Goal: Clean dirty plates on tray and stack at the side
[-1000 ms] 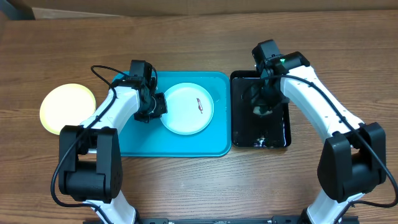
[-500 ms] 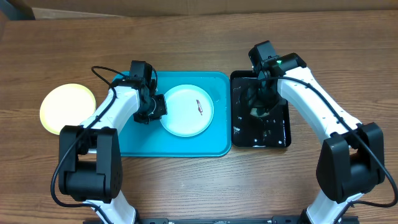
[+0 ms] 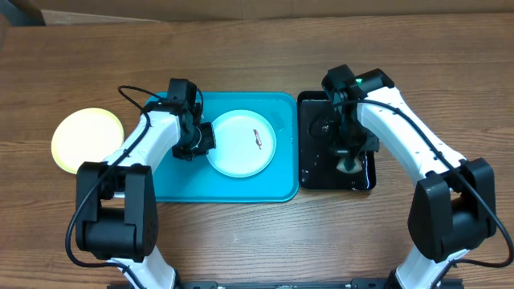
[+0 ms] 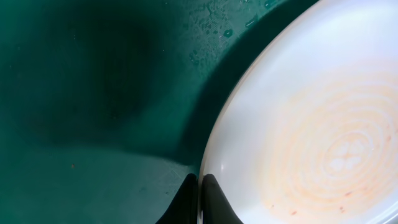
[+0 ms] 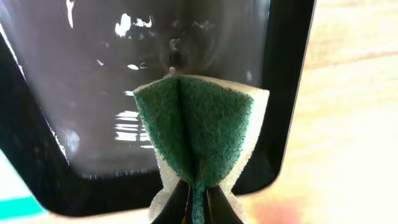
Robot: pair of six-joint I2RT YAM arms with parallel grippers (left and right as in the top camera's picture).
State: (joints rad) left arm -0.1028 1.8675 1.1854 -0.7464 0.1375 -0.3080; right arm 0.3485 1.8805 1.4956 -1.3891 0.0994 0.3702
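Overhead: L gripper (image 3: 202, 138) pinches white plate (image 3: 241, 143), R gripper (image 5: 198, 198) pinches sponge (image 5: 196, 121)

- The large tray (image 3: 173, 181) lies on the middle of the table (image 3: 257, 48).
- The small tray (image 3: 309, 172) lies on the table just beside the large tray, on its right.
- The tray plate (image 3: 241, 143) lies in the large tray, a little right of its middle.
- The table plate (image 3: 87, 138) lies on the table, left of the large tray.
- The left gripper (image 3: 197, 144) sits at the tray plate's left rim, pinching it.
- The right gripper (image 5: 198, 186) pinches the sponge (image 5: 196, 127) over the small tray's near part.
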